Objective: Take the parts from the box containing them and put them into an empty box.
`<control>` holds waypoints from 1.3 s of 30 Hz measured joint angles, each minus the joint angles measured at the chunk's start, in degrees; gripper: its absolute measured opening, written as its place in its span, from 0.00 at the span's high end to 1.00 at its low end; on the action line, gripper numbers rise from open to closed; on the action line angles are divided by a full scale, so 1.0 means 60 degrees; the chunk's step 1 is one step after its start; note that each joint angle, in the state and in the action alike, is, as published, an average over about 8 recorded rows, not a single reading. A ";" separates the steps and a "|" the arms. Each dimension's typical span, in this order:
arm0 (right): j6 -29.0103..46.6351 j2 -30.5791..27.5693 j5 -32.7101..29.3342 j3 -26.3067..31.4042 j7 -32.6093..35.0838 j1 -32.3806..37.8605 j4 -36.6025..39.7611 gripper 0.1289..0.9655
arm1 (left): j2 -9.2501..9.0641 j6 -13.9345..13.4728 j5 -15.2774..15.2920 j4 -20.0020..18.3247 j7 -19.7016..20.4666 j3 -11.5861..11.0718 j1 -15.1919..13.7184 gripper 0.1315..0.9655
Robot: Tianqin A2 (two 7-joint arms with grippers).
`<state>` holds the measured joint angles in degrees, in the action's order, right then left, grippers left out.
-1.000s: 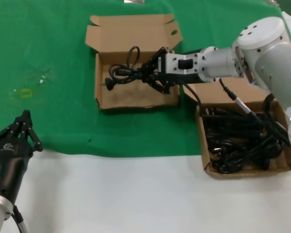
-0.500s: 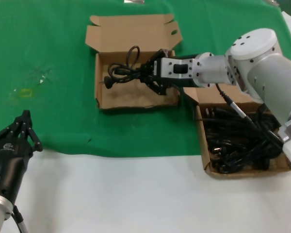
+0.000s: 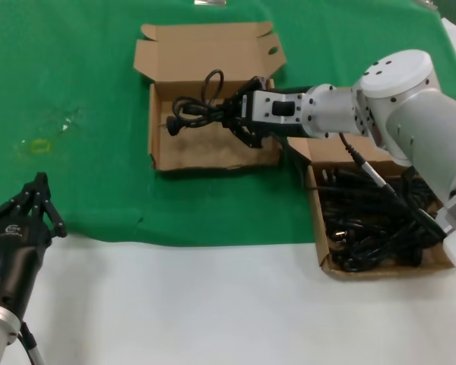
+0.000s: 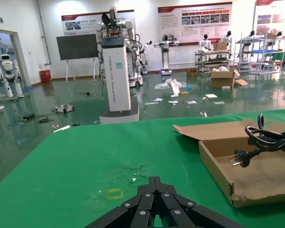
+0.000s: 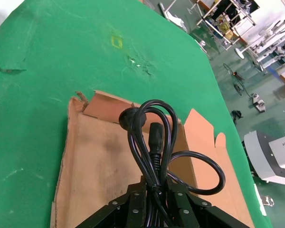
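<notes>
My right gripper (image 3: pixel 232 115) reaches over the empty box (image 3: pixel 175 156) at the back centre and is shut on a looped black power cord (image 3: pixel 196 108), one of the parts, held above the tray floor. In the right wrist view the cord (image 5: pixel 152 137) runs from between the shut fingers (image 5: pixel 140 190) over the tray (image 5: pixel 92 161). The box containing the parts (image 3: pixel 323 251) stands at the right, full of black cords (image 3: pixel 380 220). My left gripper (image 3: pixel 39 190) is parked shut at the near left, apart from both boxes; its tips (image 4: pixel 155 180) meet over the green cloth.
A green cloth (image 3: pixel 76 91) covers the far part of the table, with white surface (image 3: pixel 213 304) in front. A small yellow mark (image 3: pixel 39 144) lies on the cloth at the left. The empty box's lid (image 3: pixel 205 46) lies open behind it.
The right gripper has shifted slightly left and to the front over the empty box with the cord in it. The left arm has not moved.
</notes>
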<state>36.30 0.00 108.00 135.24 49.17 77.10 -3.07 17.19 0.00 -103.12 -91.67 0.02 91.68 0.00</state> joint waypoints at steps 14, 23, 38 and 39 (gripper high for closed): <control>-0.0153 0.0000 0.0448 0.0300 0.0146 0.0035 0.0076 0.81 | 0.0000 0.0000 0.0000 0.0000 0.0000 0.0000 0.0000 0.99; -0.0141 0.0000 0.0213 -0.0234 0.0387 0.0071 0.0208 0.64 | 0.0000 0.0000 0.0000 0.0000 0.0000 0.0000 0.0000 0.99; -0.0125 0.0000 0.0156 -0.0382 0.0453 0.0084 0.0240 0.31 | 0.0000 0.0000 0.0000 0.0000 0.0000 0.0000 0.0000 0.95; -0.0125 0.0000 0.0156 -0.0382 0.0453 0.0084 0.0240 0.28 | 0.0000 0.0000 0.0000 0.0000 0.0000 0.0000 0.0000 0.94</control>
<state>35.55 0.00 108.93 132.94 51.89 77.61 -1.63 17.19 0.00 -103.12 -91.67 0.02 91.68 0.00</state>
